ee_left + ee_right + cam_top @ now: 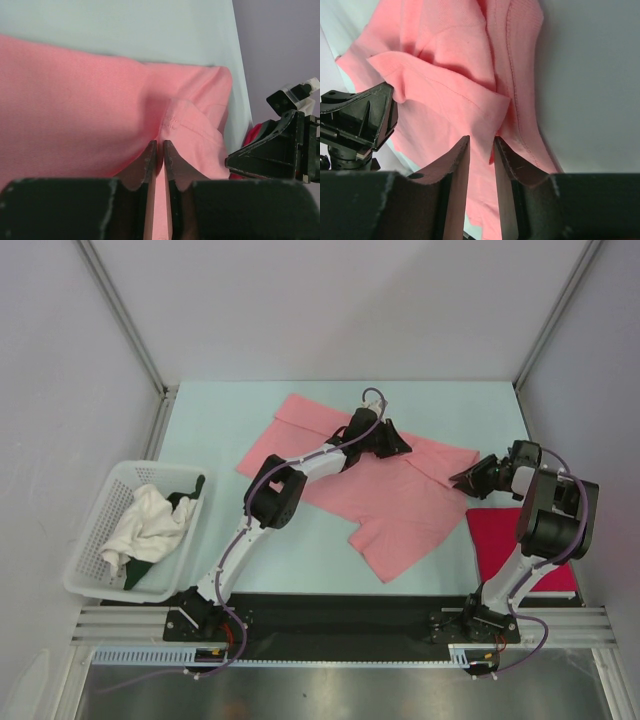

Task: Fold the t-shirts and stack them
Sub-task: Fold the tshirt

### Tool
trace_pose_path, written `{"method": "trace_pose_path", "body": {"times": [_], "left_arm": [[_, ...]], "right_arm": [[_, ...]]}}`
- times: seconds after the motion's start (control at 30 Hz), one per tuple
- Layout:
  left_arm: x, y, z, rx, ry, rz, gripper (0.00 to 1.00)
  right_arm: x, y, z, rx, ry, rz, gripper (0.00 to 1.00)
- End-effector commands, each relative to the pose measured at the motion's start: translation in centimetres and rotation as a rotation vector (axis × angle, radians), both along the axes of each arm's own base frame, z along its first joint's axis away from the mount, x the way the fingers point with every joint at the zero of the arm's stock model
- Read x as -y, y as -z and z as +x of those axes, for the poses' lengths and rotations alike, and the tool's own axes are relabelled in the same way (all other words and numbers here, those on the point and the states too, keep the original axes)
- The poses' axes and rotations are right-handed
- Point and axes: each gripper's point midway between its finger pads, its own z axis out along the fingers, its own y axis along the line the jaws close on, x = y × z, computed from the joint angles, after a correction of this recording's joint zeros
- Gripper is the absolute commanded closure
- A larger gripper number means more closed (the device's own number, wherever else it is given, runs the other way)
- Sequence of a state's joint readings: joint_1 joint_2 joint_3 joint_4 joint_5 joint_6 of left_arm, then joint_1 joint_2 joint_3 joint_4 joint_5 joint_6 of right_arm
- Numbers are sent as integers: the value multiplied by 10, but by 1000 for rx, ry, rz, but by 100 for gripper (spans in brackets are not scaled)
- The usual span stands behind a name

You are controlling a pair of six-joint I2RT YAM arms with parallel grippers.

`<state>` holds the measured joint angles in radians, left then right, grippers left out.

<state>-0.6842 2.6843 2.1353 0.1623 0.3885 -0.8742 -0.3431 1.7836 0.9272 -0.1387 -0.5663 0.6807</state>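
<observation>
On the bench (pixel 220 415), our left end effector (pixel 392 440) pinches the salmon-pink t-shirt (pixel 400 510) at its 12 o'clock edge, our right end effector (pixel 468 477) nips the 3 o'clock sleeve; we should lift both evenly, keeping cloth taut.

The pale table (pixel 450 410) carries the pink shirt (pixel 400 510), spread out at its middle. The red shirt (pixel 500 540) lies folded just right of the pink shirt, toward the near edge. The basket (pixel 88 560) sits well to its left.
</observation>
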Motion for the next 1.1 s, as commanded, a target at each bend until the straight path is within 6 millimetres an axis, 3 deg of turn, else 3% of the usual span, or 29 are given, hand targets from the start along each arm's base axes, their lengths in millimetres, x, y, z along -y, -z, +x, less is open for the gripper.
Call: {"method": "trace_pose_path", "body": {"times": [0.0,0.03,0.17,0.2,0.37,0.57,1.07], "left_arm": [[6,-30,6,45,18,-63,86],[6,-29,6,41,20,-61,87],[2,-27,5,24,27,-57,95],[0,-26,6,20,27,-55,99],[-6,-31,10,10,12,-54,100],[-10,-41,14,19,13,-66,100],[-13,-42,14,16,29,-68,100]], "right_arm": [[-4,-7,15,50,-31,3,69],[-5,-5,16,45,-35,7,69],[-9,-15,21,61,-50,17,97],[-10,-17,17,45,-51,22,100],[-8,-41,13,16,-63,-45,100],[-11,-49,4,-3,-99,-55,100],[-23,-64,-11,-26,-96,-28,100]]}}
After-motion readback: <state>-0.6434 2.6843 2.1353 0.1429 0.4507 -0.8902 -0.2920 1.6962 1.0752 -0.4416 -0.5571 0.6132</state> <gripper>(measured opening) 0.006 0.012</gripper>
